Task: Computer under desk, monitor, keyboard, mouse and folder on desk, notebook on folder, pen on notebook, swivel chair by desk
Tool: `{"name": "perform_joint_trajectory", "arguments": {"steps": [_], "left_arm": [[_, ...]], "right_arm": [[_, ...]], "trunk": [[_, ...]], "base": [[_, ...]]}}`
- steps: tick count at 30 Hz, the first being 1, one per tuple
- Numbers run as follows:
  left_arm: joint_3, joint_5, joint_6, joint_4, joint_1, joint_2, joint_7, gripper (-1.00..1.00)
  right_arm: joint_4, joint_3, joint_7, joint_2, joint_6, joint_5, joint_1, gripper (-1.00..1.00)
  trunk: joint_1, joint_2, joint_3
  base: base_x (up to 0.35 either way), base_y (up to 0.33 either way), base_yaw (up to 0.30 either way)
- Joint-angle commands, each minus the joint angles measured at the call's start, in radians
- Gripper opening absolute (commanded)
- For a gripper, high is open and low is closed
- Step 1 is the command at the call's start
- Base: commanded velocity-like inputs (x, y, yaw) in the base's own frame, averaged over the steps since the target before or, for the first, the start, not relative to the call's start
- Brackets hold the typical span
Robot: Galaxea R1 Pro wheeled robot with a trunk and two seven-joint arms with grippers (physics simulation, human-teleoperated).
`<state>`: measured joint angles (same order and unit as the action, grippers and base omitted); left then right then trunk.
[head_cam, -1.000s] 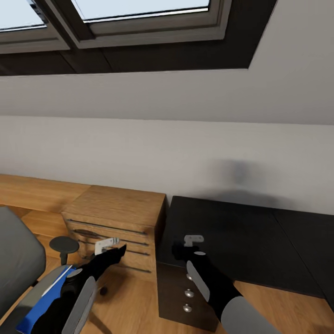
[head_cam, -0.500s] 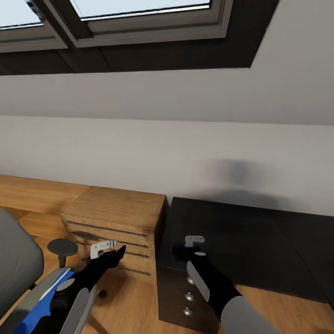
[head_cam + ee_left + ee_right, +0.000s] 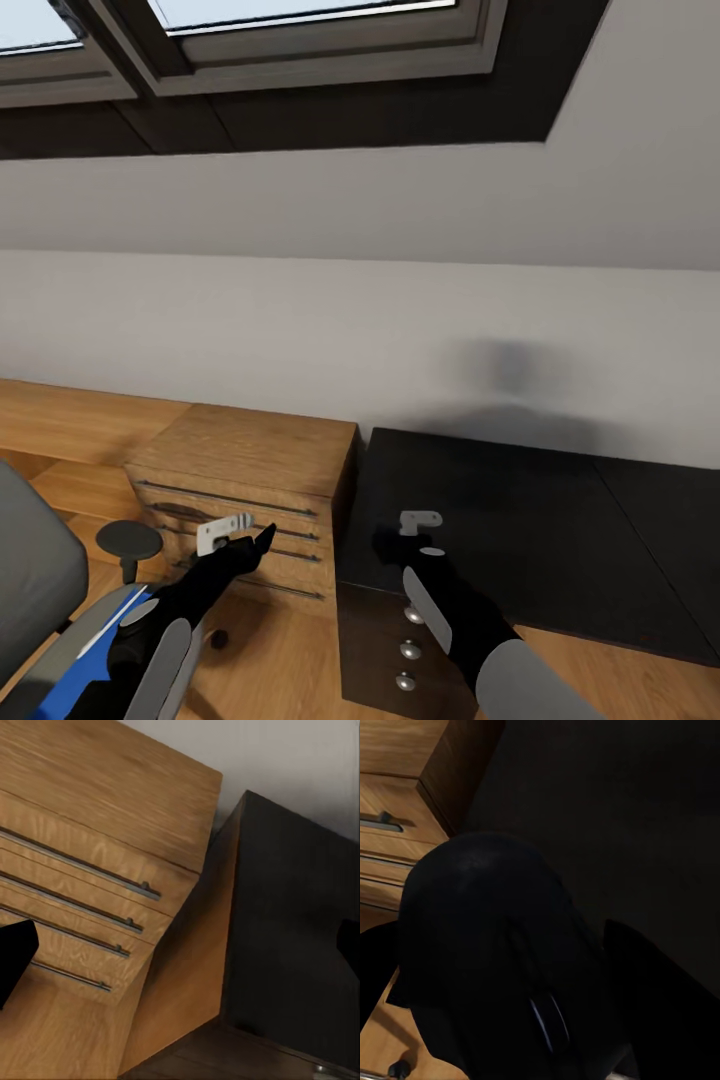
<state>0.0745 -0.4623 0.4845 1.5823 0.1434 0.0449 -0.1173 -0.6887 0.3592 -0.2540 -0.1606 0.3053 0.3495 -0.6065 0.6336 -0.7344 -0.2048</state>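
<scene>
The right pincer (image 3: 392,545) hangs just above the near left corner of the bench (image 3: 520,520), which has a black top. Its two dark fingers (image 3: 649,997) are closed around a rounded black mouse (image 3: 502,967) with a scroll wheel on top; in the right wrist view the mouse sits between them over the black surface. Below that corner, the bench's black drawer unit (image 3: 375,640) shows round silver knobs down its front.

The left pincer (image 3: 255,545) is off the bench's left end, in front of a light wooden drawer unit (image 3: 245,480) with thin metal bar handles. Its fingertips (image 3: 15,952) sit wide apart at the edges of the left wrist view, with nothing between them.

The wooden unit stands just off the bench's left side. Farther left of the bench is the swivel chair (image 3: 35,580), with a grey back and a black rounded armrest. On its seat, partly hidden by the left arm, lies the bright blue folder (image 3: 90,665). Behind the bench rises a plain pale wall, with a dark-framed window (image 3: 300,50) high above.
</scene>
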Motion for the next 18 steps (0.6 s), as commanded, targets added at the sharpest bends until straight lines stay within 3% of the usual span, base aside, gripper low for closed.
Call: {"name": "perform_joint_trajectory", "arguments": {"steps": [1,18], "left_arm": [[0.002,-0.014,0.003,0.002,0.001,0.001,-0.01,1.0],[0.003,-0.019,0.003,0.002,0.001,0.001,-0.01,1.0]], "right_arm": [[-0.002,0.005,-0.01,0.0,0.003,0.01,-0.001,-1.0],[-0.002,0.006,-0.01,0.001,0.003,0.01,-0.001,-1.0]], "trunk": [[0.004,-0.009,-0.005],[0.069,-0.128,-0.058]], "base": [[0.0,0.0,0.0],[0.0,0.0,0.0]]}}
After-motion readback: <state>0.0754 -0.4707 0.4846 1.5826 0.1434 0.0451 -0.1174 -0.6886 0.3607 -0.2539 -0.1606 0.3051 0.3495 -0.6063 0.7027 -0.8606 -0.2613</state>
